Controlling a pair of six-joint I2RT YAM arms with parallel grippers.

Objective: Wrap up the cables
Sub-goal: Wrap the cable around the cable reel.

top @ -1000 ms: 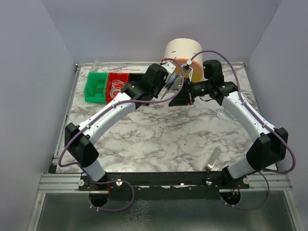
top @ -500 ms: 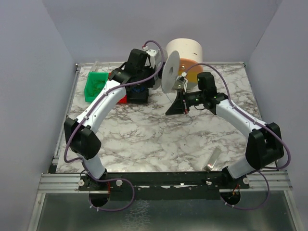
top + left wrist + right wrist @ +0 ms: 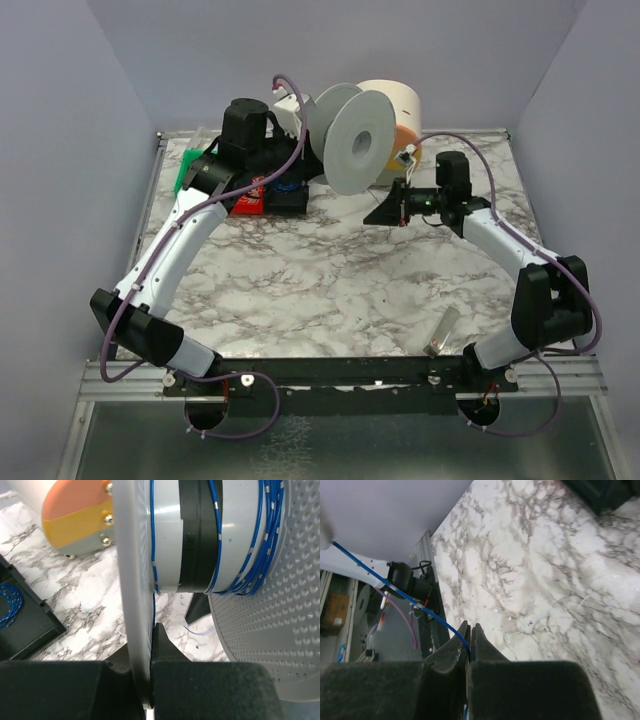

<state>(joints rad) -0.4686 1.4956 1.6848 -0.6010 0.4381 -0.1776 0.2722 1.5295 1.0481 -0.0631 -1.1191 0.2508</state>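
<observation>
1. A white drum (image 3: pixel 395 97) stands at the marble table's (image 3: pixel 330 290) far edge.
2. A black tray (image 3: pixel 288 199), red bin (image 3: pixel 250 205) and green bin (image 3: pixel 186 178) sit left of the drum.
3. A clear strip (image 3: pixel 443 332) lies well in front of the drum.

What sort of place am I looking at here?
Most likely a robot test cell in a lab: two white-and-black robot arms bolted to an aluminium rail, working over a marble-patterned tabletop closed in by plain grey walls.
</observation>
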